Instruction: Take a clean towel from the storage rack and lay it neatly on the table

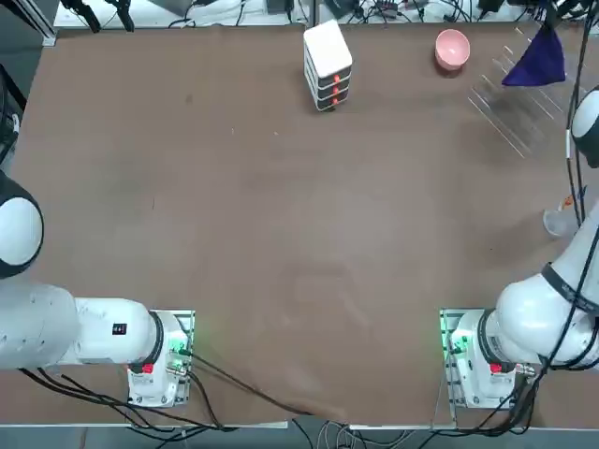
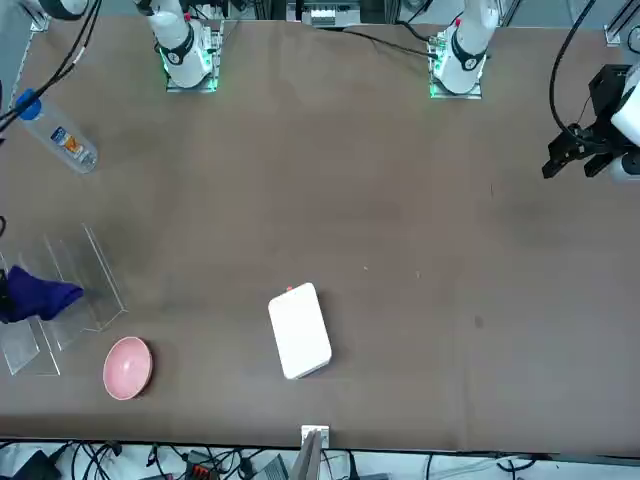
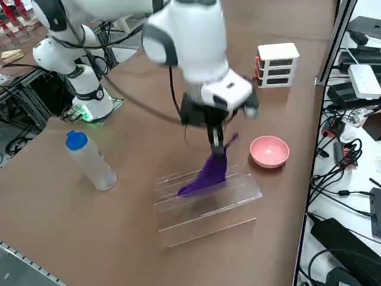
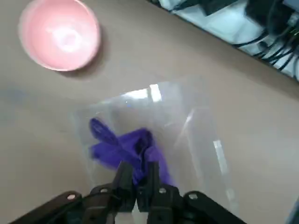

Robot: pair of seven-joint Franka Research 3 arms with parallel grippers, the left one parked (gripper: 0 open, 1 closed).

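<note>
- Brown matte tabletop (image 1: pixel 281 234) fills most of my top view.
- Clear acrylic rack (image 1: pixel 519 108) with parallel panels, at the upper right of that view.
- My right gripper (image 3: pixel 218 146) is over the rack, near the centre of the right side view, its fingers pinched nearly together on the towel.
- Purple towel (image 3: pixel 209 173) hangs bunched from those fingertips, at the rack, upper right in the top view.
- White drawer unit (image 1: pixel 328 64), top centre.
- Blue-capped plastic bottle (image 3: pixel 91 161), left in the side view.
- Pink bowl (image 1: pixel 452 50), between drawer unit and rack.
</note>
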